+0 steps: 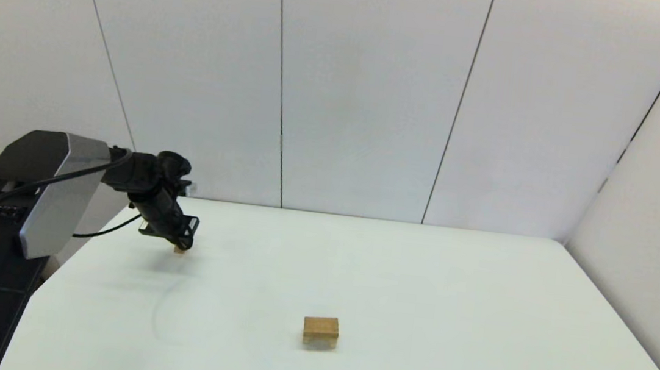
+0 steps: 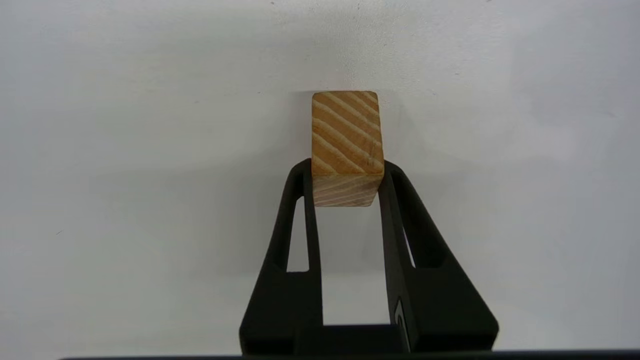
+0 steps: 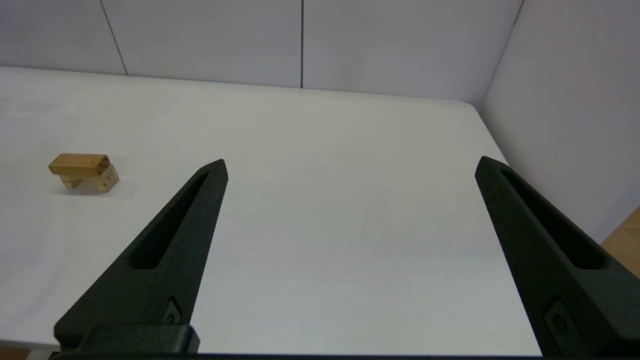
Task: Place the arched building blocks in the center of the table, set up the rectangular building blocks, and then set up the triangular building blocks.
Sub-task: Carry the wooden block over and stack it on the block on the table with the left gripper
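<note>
Grain on the triangular block (image 2: 347, 145) is super visible from the left wrist cam: light-brown wood with diagonal stripes across the face that's turned toward the camera, and a paler face below it. It's the small one. The left gripper (image 2: 346, 170) has it pinched, one black finger pressed against each side, tips about halfway along the block. In the head view only a sliver of the block (image 1: 179, 249) pokes out under the left gripper (image 1: 177, 241), way over at roughly 10 o'clock from the middle of the table (image 1: 444, 319), close to the far left edge. Can't really tell if the block is resting on the white top or sitting just above it; there's a shadow right beside it.

Moving outward, the other two blocks are stacked near the centre, well apart from the wedge at around 4 o'clock from it. The rectangular slab (image 3: 79, 164) lies flat on top of the arched block (image 3: 102, 181), and from the right wrist cam the hollow faces down. From the head cam it's just a little brown lump, slab (image 1: 321, 326) above, arch (image 1: 319, 343) in shade below.

The right gripper (image 3: 351, 162) is parked at the near right, fingers spread wide with nothing between them. Plain white wall panels (image 1: 370, 91) sit behind the table. Nothing lies between the wedge and the stack.
</note>
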`<state>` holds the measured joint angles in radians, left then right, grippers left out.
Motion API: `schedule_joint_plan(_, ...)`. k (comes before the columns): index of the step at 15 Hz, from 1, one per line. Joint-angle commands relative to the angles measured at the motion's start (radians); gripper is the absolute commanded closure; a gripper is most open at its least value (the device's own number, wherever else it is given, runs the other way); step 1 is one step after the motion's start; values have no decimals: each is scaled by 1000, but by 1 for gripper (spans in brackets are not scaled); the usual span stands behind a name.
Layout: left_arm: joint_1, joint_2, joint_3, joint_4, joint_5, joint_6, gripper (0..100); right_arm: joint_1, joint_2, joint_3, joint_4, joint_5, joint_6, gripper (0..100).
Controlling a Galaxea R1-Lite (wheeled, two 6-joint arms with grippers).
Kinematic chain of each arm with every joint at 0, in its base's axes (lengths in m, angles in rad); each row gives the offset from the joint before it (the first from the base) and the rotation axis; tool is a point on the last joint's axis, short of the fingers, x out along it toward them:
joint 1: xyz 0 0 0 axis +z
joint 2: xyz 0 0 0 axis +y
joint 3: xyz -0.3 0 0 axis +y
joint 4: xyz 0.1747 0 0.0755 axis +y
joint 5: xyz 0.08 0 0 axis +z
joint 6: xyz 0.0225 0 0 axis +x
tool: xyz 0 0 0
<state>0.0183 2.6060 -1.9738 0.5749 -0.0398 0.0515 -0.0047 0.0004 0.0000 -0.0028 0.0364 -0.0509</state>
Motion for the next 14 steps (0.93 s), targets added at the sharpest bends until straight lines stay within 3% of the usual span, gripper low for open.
schedule_joint_plan(1, 3, -150, 0, 34, -32, 13, 100, 0, -2, 0, 0, 0, -1, 0)
schedule_joint_plan(5, -34, -313, 6, 163, -75, 48, 100, 0, -2, 0, 0, 0, -1, 0)
schedule_joint_plan(11, -204, -503, 12, 531, -120, 430, 100, 2, -2, 0, 0, 0, -1, 0)
schedule_joint_plan(14, -322, -509, 12, 562, -115, 521, 100, 2, -2, 0, 0, 0, 0, 0)
